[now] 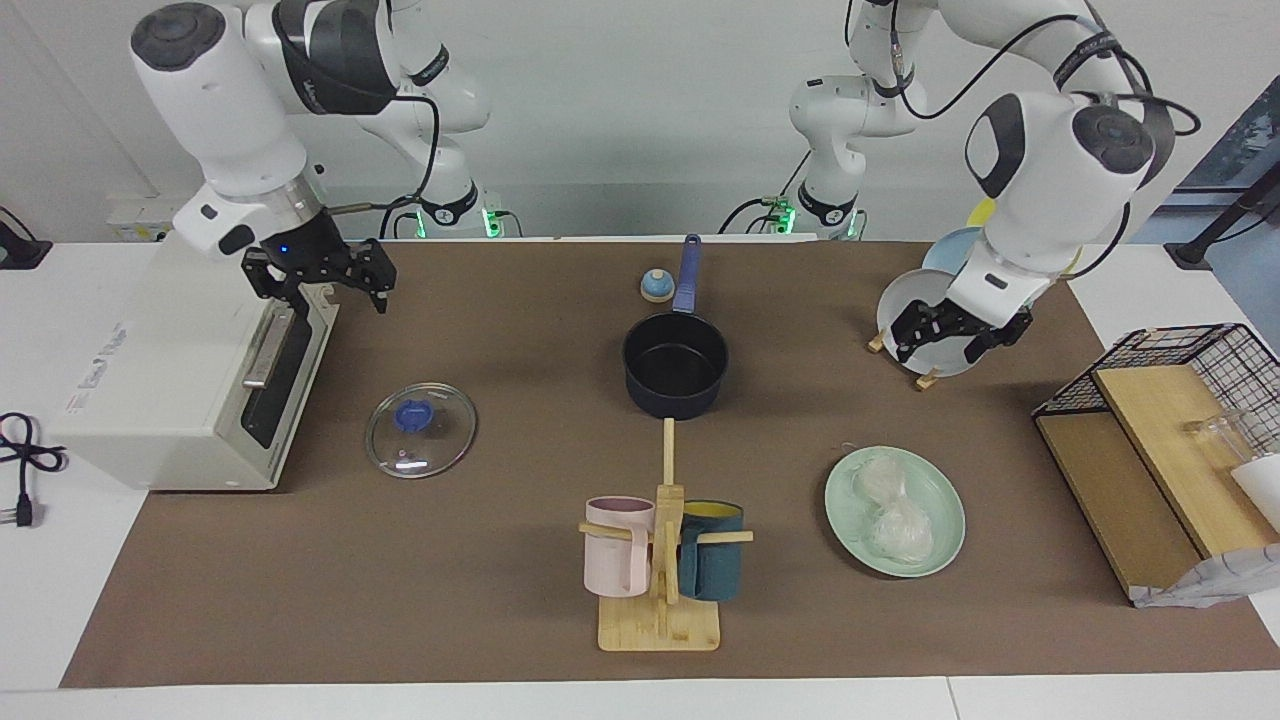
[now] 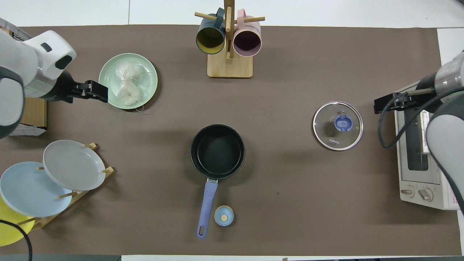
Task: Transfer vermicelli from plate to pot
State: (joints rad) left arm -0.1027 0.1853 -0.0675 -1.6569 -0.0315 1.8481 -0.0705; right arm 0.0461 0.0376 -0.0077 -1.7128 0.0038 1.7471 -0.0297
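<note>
Two whitish bundles of vermicelli lie on the mint-green plate toward the left arm's end of the table. The dark navy pot stands empty mid-table, its blue handle pointing toward the robots. My left gripper hangs open in the air between the plate rack and the mint plate, apart from the vermicelli. Over the toaster oven's front top edge, my right gripper is open and holds nothing.
A glass lid lies beside the toaster oven. A mug rack stands farther from the robots than the pot. A plate rack, a small bell and a wire basket also stand here.
</note>
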